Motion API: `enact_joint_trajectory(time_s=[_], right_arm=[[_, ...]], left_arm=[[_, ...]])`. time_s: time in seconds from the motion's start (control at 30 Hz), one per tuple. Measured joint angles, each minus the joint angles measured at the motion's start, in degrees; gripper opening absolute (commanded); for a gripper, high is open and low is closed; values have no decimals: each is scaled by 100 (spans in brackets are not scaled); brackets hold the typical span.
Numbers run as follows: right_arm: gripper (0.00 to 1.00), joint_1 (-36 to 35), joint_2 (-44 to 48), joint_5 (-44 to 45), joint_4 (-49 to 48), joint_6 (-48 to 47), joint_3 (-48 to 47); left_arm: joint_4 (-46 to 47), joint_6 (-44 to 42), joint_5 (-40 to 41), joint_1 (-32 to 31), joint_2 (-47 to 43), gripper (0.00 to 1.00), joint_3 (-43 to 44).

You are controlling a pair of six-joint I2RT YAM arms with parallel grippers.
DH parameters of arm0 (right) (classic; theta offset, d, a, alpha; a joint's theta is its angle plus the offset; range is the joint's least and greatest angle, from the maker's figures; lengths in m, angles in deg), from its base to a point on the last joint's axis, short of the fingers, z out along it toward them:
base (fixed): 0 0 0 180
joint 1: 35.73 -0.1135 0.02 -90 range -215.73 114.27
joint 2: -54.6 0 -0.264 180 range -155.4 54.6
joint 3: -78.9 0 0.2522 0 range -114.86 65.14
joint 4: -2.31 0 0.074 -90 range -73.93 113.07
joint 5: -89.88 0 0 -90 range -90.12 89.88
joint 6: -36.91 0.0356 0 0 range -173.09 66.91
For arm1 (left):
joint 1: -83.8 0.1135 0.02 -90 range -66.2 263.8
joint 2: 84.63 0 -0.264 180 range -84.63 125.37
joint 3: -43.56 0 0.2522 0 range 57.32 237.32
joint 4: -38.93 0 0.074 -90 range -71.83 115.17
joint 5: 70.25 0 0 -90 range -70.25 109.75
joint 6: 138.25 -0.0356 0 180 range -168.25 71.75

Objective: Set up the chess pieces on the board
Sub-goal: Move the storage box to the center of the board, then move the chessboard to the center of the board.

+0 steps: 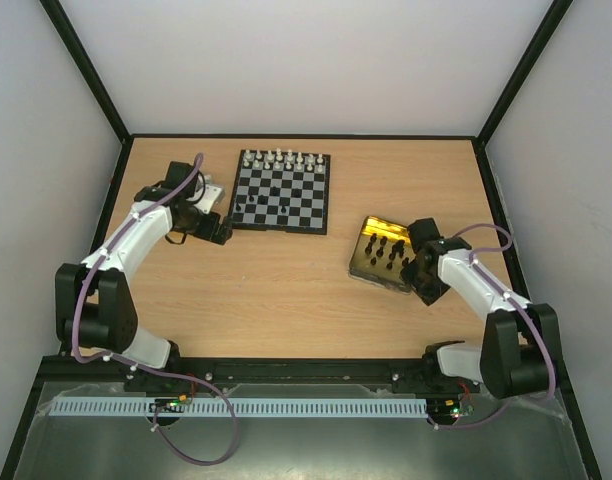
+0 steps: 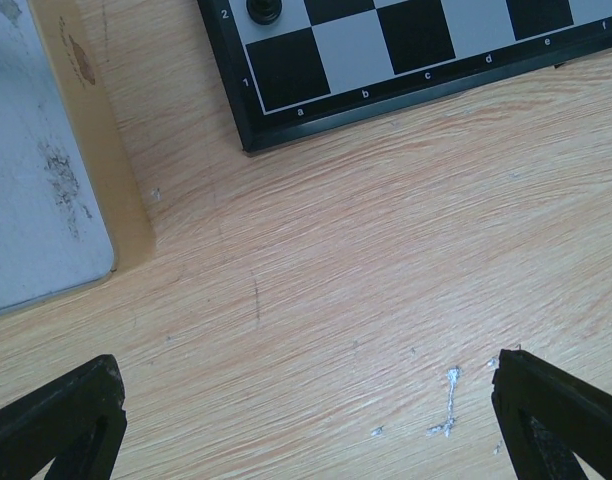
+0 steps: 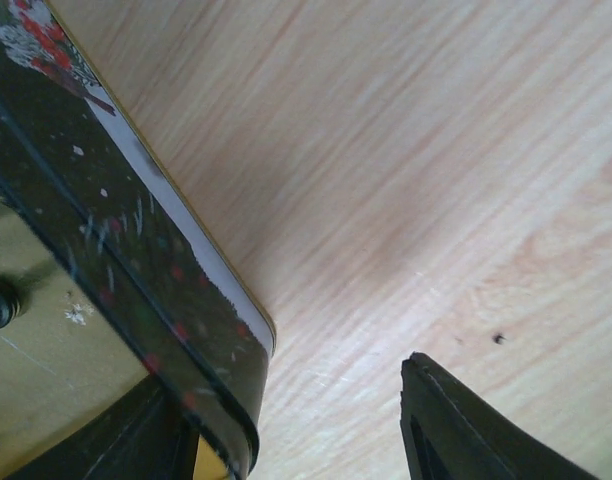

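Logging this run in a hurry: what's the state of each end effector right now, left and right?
Left end effector: open wide, holding nothing.
Right end effector: open, straddling the gold tray wall, not clamped on it.

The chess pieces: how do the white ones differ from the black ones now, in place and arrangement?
Place: the white pieces stand on the board, along its far edge; most black pieces stand in the gold tray, right of the board. Arrangement: the white pieces form tidy rows; the black pieces make a loose cluster, with at least one alone on the board. Shared: both sets are tiny and seem upright.
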Motion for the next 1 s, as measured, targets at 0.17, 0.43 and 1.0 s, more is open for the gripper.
enact_joint_trajectory(time_s=[0.17, 0.43, 1.0], right_arm=[[65, 2, 315, 240, 323, 138, 2], [79, -4, 433, 514, 691, 133, -485], [78, -988, -2046, 83, 269, -1255, -3670]], left_arm=[[-2, -11, -15, 0, -20, 100, -24], [-4, -20, -20, 0, -66, 100, -31], [-7, -22, -55, -4, -68, 100, -31]])
